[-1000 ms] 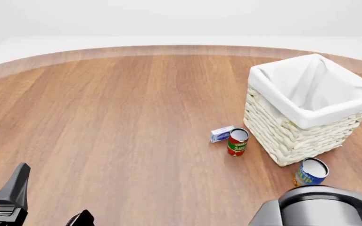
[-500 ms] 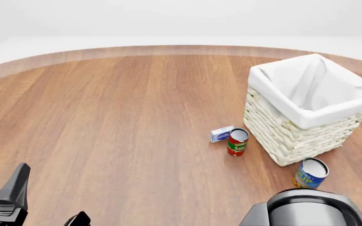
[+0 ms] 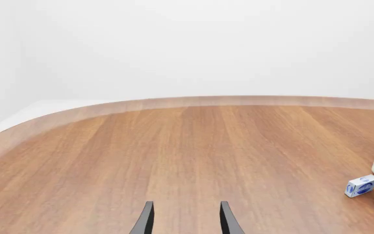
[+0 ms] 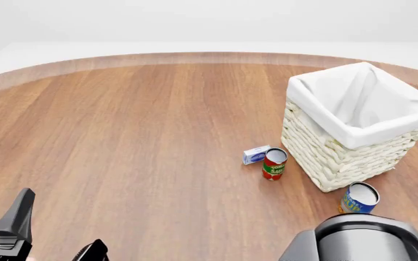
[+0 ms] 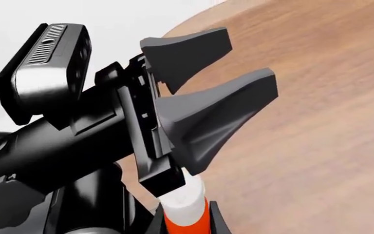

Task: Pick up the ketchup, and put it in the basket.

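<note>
The right gripper (image 5: 185, 229), its 2 fingers closed on the red-orange white-capped ketchup bottle (image 5: 185, 214) near the idle, parted left gripper (image 3: 185, 225), seems mid-carry; next it must travel over the cream woven wicker basket (image 4: 325, 147) and release.

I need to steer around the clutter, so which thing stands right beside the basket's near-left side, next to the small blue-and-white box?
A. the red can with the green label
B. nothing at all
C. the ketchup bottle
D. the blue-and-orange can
A: in the front view the red can stands upright by the basket, next to the small box; the blue-and-orange can is nearer the camera, at the basket's near corner.
</note>
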{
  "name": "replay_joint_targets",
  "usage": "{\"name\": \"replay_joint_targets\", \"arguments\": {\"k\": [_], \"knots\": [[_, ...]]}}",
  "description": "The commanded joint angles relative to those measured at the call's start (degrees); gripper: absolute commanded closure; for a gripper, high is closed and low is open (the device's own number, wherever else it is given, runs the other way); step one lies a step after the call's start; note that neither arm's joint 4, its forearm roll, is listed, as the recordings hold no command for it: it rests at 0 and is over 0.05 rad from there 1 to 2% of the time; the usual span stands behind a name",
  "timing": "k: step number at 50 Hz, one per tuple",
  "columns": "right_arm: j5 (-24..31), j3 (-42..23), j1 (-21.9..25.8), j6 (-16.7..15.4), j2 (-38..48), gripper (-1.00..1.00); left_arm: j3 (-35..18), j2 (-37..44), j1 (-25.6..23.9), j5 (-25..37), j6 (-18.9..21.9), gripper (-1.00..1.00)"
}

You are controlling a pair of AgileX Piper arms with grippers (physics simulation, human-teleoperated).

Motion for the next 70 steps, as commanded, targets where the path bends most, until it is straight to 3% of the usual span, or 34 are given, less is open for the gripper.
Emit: {"name": "replay_joint_targets", "arguments": {"k": [1, 43, 70], "knots": [[-0.36, 0.56, -0.97, 0.71, -1.68, 1.00, 0.00, 0.00, 0.00, 0.00, 0.00, -1.00], [-1.64, 0.23, -8.12, 1.82, -2.72, 1.00, 0.00, 0.00, 0.00, 0.00, 0.00, -1.00], [0.17, -1.89, -15.29, -1.19, -5.74, 1.00, 0.00, 0.00, 0.00, 0.00, 0.00, -1.00]]}}
